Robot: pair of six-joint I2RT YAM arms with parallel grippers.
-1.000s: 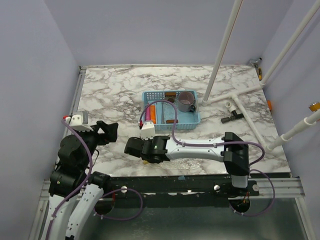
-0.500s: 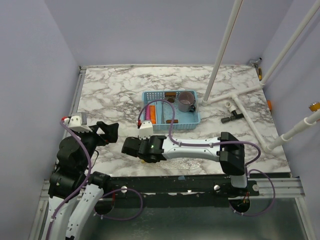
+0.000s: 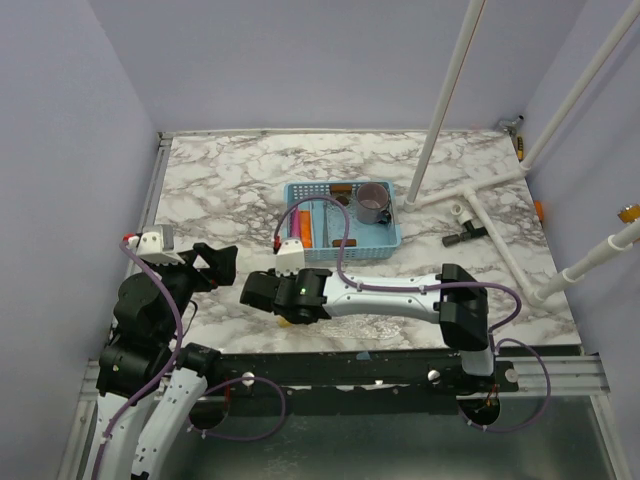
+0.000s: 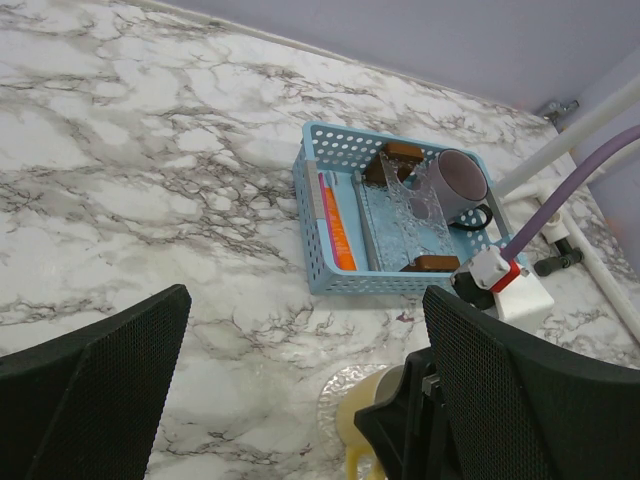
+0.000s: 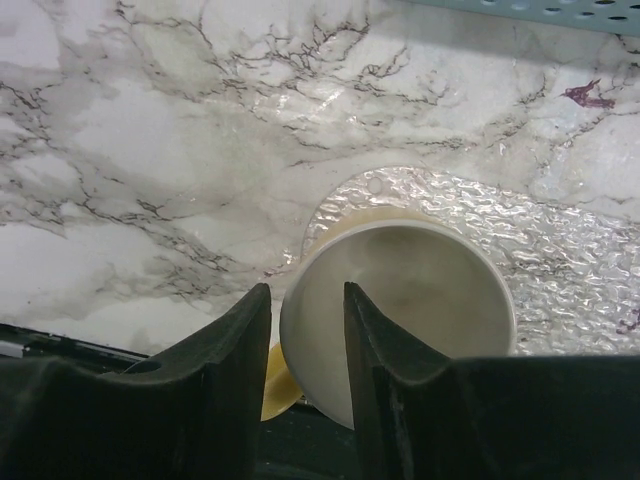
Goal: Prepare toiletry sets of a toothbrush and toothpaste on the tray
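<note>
Marble-patterned bench (image 3: 230, 180), one item set. Tray (image 4: 350, 283): light blue mesh basket, standing at mid-bench, beyond both arms. Contents: orange toothpaste (image 4: 337, 225) lying flat along the tray's left wall, with a pink tube (image 3: 297, 225) just beside it on the wall side; a thin pale strip alongside the orange tube, possibly the toothbrush (image 4: 364, 222), too fine to confirm; purple-grey mug (image 4: 455, 185) in the far right corner; two small brown blocks, one at the far wall (image 4: 400, 155), one at the near wall (image 4: 430, 263); clear crinkled plastic (image 4: 410, 215) between them. Yellow mug (image 5: 420, 290), pale inside, upright on a long clear textured mat (image 5: 520, 230) on the bench, near the tray's near side. Right claw (image 5: 305, 300): released, fingers parted astride the yellow mug's wall, one outside and one inside, not pinching it. Left claw (image 3: 222, 265): spread wide, holding nothing, above bare bench at the near left, well apart from the tray.
</note>
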